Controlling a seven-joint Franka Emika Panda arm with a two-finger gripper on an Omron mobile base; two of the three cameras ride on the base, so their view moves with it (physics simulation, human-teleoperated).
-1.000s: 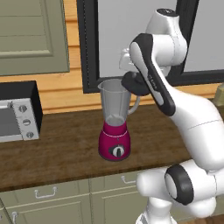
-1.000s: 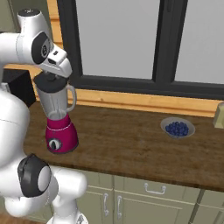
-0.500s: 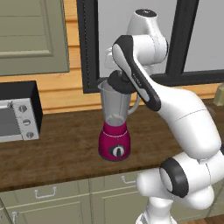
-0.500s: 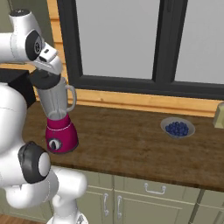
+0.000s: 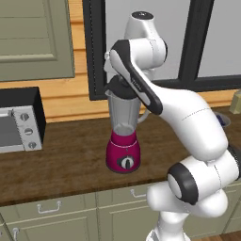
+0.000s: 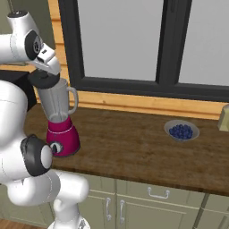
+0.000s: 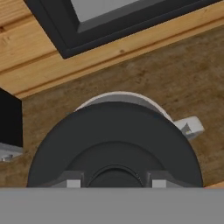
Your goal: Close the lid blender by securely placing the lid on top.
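Blender (image 5: 123,141) upright on wooden counter (image 5: 66,155), right of toaster oven (image 5: 19,120). Black lid (image 7: 114,146) directly above blender's jar mouth, nearly covering it, pinched by gripper (image 6: 44,75). Bowl of blueberries (image 6: 181,131) far right of blender.

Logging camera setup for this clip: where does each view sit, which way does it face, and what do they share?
Left base view: behind-left, looking forward-down at the magenta-based clear-jar blender; white arm rises lower right.
Right base view: behind-right, same wooden counter; arm lower left.
Hand view: on the end effector, looking down on the round black lid over the jar.
Shared: blender and lid.
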